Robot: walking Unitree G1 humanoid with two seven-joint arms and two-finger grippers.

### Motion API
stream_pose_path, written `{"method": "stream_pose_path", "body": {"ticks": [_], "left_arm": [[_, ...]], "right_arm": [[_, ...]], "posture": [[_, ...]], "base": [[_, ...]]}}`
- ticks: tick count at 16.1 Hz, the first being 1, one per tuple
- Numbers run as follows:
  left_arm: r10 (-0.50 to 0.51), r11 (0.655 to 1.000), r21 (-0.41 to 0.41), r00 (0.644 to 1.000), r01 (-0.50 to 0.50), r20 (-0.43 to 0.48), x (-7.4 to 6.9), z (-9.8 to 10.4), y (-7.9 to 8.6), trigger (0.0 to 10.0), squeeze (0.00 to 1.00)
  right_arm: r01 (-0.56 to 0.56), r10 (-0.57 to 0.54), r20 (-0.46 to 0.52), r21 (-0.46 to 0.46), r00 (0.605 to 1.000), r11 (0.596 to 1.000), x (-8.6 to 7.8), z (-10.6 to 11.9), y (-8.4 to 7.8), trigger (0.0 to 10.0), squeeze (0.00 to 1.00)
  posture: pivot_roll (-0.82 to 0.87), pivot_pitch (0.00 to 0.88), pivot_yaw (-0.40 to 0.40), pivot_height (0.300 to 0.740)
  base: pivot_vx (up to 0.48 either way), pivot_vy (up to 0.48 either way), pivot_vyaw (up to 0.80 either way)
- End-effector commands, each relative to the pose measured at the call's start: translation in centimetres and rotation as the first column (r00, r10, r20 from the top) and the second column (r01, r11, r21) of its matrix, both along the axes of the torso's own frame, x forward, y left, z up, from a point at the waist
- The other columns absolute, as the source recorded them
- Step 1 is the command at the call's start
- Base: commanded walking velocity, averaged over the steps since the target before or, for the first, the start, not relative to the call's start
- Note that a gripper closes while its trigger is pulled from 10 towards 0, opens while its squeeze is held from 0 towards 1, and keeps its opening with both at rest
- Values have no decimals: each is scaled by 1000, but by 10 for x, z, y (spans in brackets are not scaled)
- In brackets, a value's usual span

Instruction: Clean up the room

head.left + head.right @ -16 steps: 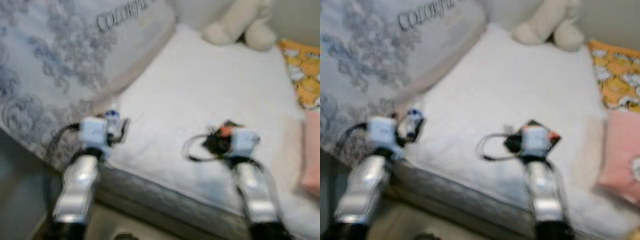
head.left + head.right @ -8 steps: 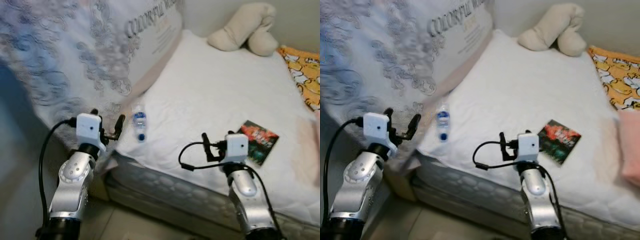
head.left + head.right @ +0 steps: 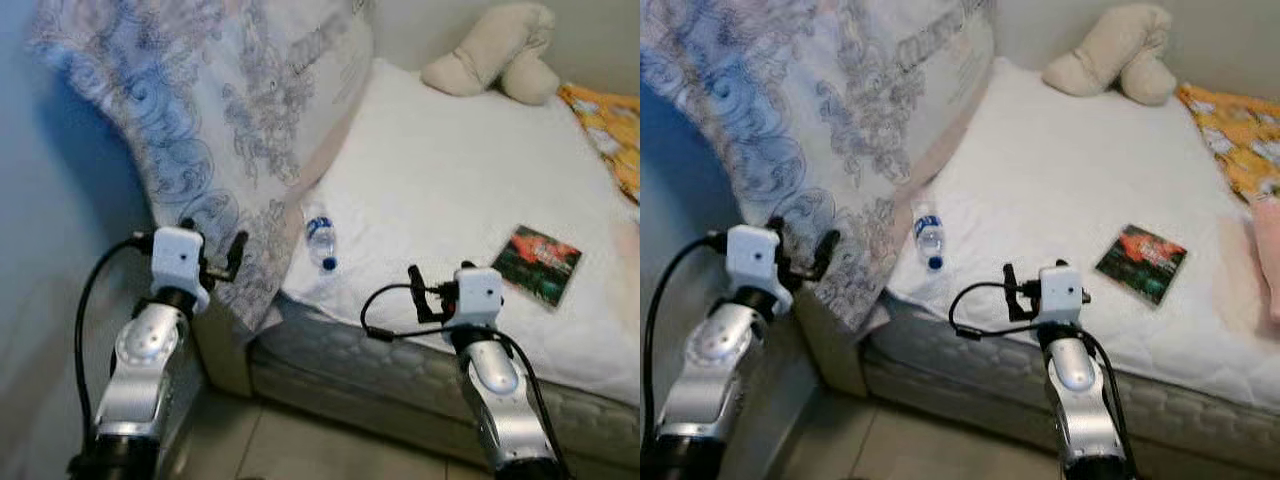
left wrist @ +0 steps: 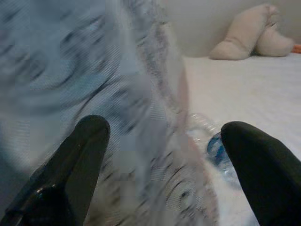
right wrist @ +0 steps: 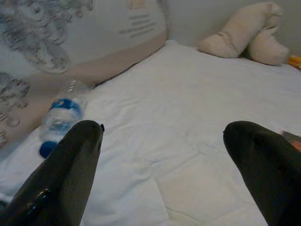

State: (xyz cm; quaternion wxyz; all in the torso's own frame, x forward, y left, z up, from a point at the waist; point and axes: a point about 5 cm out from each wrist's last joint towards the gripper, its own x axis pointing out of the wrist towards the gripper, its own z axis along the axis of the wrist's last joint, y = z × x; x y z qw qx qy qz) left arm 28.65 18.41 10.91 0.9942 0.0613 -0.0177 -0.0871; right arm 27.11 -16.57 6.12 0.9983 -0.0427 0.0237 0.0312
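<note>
We stand at the near edge of a bed (image 3: 450,180) whose white quilted cover runs away from us toward the wall, with its grey patterned mattress side facing us and a strip of tiled floor (image 3: 330,450) below. Along the bed's left side a large duvet (image 3: 230,110) printed with blue-grey swirls is heaped up and spills over the near corner; there is dark lettering on its upper part, too blurred here for us to read. At the far end of the bed lies a beige plush toy (image 3: 490,65), and at the far right edge an orange printed cloth (image 3: 605,130) with a pink cloth (image 3: 1270,250) nearer to us. The middle of the cover is open and bare between these. A small dark booklet (image 3: 537,264) with red and green print lies flat on the right part of the bed, its writing too small to tell. A clear water bottle (image 3: 320,240) with a blue label and blue cap lies on its side just beside the duvet's edge, near the bed's front edge. Our left gripper (image 3: 212,255) hangs in the air before the hanging duvet, fingers (image 4: 70,165) spread wide. Our right gripper (image 3: 432,290) is at the bed's front edge, fingers (image 5: 61,169) likewise spread, the bottle ahead of it to its left.
</note>
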Motion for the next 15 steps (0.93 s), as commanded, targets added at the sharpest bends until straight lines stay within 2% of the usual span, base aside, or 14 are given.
{"method": "stream_pose_path", "body": {"ticks": [1,5,10,11,12,14,15], "left_arm": [[-38,999,-8,999,38,17,3,4,-12,10000,0],[-48,999,-6,999,48,20,4,4,-16,10000,0],[-30,1000,7,1000,29,9,7,4,-17,10000,0],[-26,999,19,1000,26,-13,10,2,-18,10000,0],[-5,1000,19,998,6,-61,15,-2,-17,10000,0],[107,994,32,981,-103,-164,35,-10,-3,10000,0],[194,981,62,963,-185,-188,53,-6,12,10000,0]], "right_arm": [[34,-34,4,-12,999,999,0,3,-11,10000,31],[37,-37,4,-15,999,999,-1,3,-12,10000,39],[32,-32,7,-15,999,999,-3,3,-11,10000,20],[32,-32,9,-15,999,999,-4,4,-11,10000,20],[31,-31,9,-16,999,999,-6,4,-11,10000,20],[14,-14,9,-21,1000,1000,-12,5,-10,10000,24],[-6,6,2,-30,1000,1000,-23,7,-11,10000,24]], "posture": [[20,0,-27,740],[15,0,-27,740],[12,0,-26,740],[11,0,-28,740],[8,0,-29,740],[-14,10,-30,740],[-53,53,-27,740]], "base": [[480,0,-775],[480,0,-777],[480,0,0],[0,0,0],[0,0,0],[0,0,0],[0,0,0]]}}
